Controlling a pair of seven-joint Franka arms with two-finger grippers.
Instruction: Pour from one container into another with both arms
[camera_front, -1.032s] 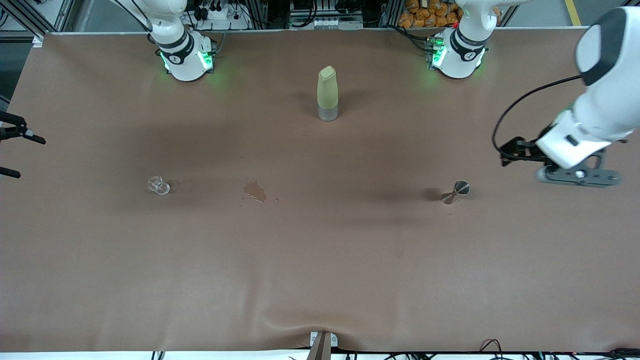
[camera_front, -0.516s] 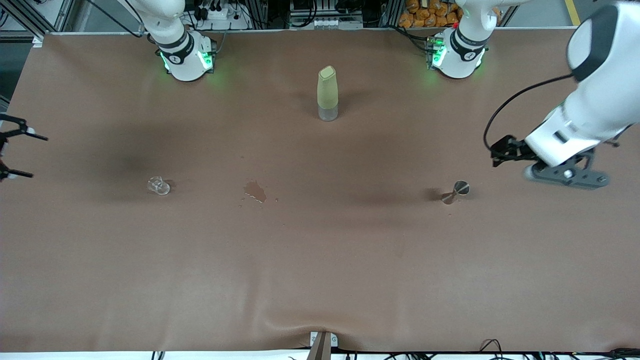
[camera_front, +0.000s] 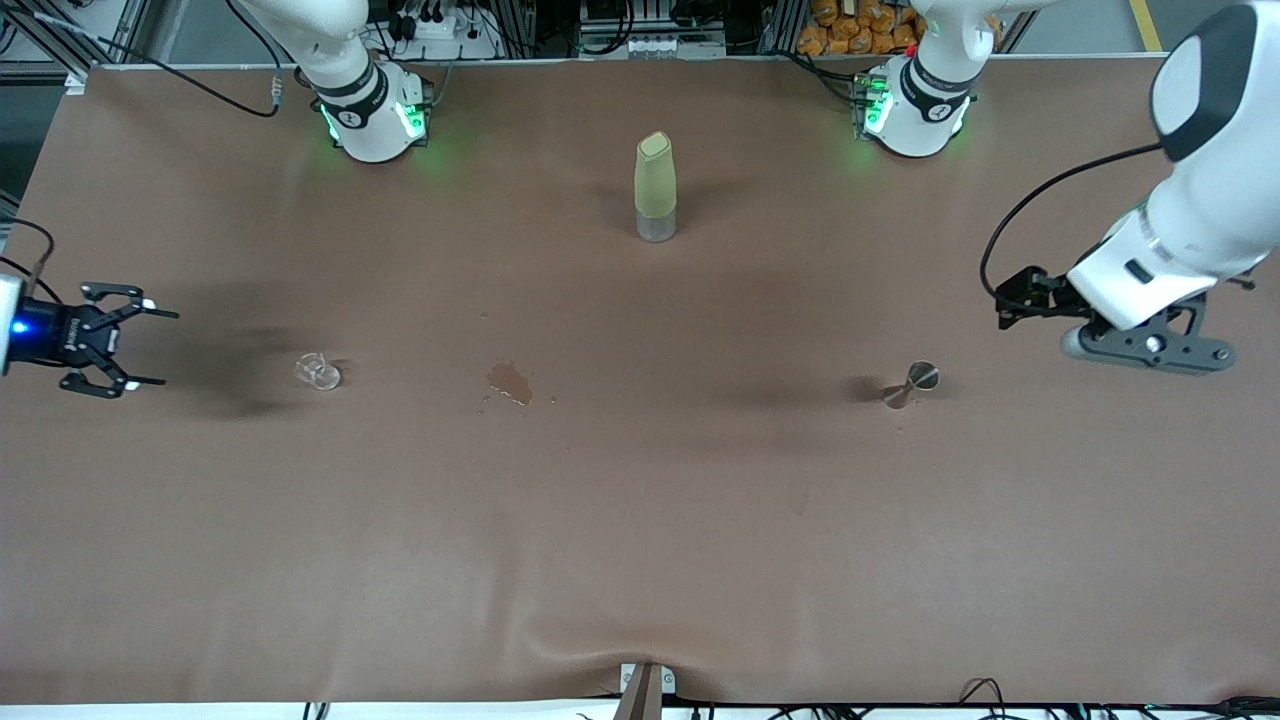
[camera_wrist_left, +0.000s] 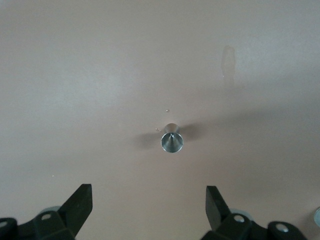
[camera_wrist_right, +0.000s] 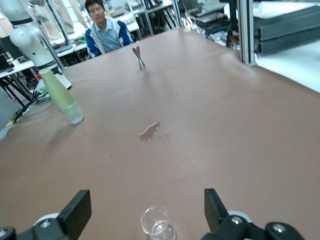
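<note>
Left gripper (camera_wrist_left: 148, 202) spread wide and empty above small steel hourglass-shaped jigger (camera_front: 912, 382) on brown worktop (camera_front: 640, 520), right gripper (camera_front: 140, 348) released, empty, beside small clear glass cup (camera_front: 318, 371)

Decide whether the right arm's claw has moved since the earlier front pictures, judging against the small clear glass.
Yes. The right claw, open, has come in from the table's edge at the right arm's end toward the small clear glass, which has stayed put.

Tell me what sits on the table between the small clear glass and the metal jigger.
Only a small brown spill lies between the clear glass and the metal jigger; the rest is bare brown table cover, as the front view shows.
</note>
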